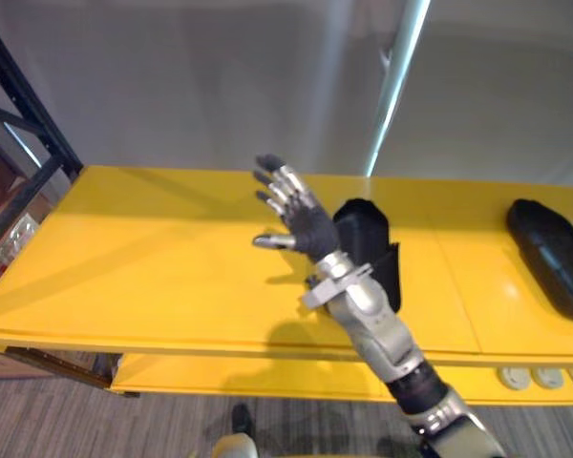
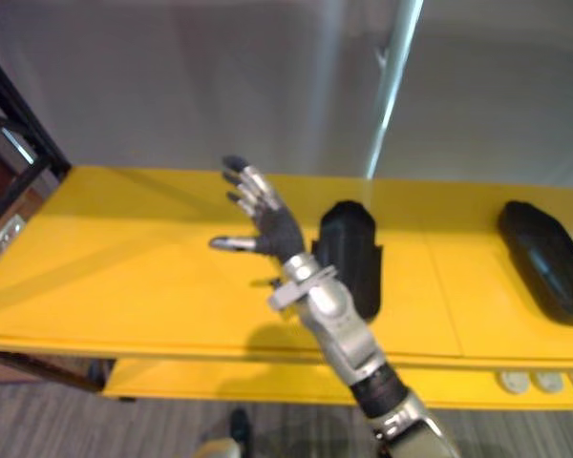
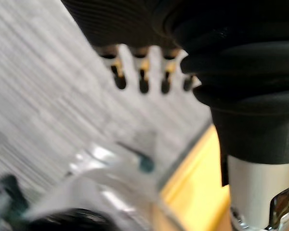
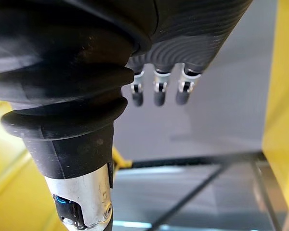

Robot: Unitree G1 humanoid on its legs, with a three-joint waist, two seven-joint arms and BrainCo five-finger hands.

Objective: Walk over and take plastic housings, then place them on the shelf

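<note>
A black plastic housing [image 1: 365,225] lies on the yellow shelf board [image 1: 153,258], near its middle. My right hand [image 1: 306,221] hovers just left of it, raised above the board, fingers spread straight and open with nothing in them; its fingers [image 4: 156,91] also show in the right wrist view. The forearm crosses in front of the housing's lower part. A second, longer black housing [image 1: 551,253] lies at the board's right end. My left hand [image 3: 142,82] hangs over grey floor beside the yellow edge, fingers relaxed and holding nothing.
A black rack upright [image 1: 24,95] stands at the left end of the shelf. A silvery pole [image 1: 396,86] rises behind the board against a grey wall. On the lower yellow level [image 1: 267,377] sit small pale round parts [image 1: 530,379] at the right.
</note>
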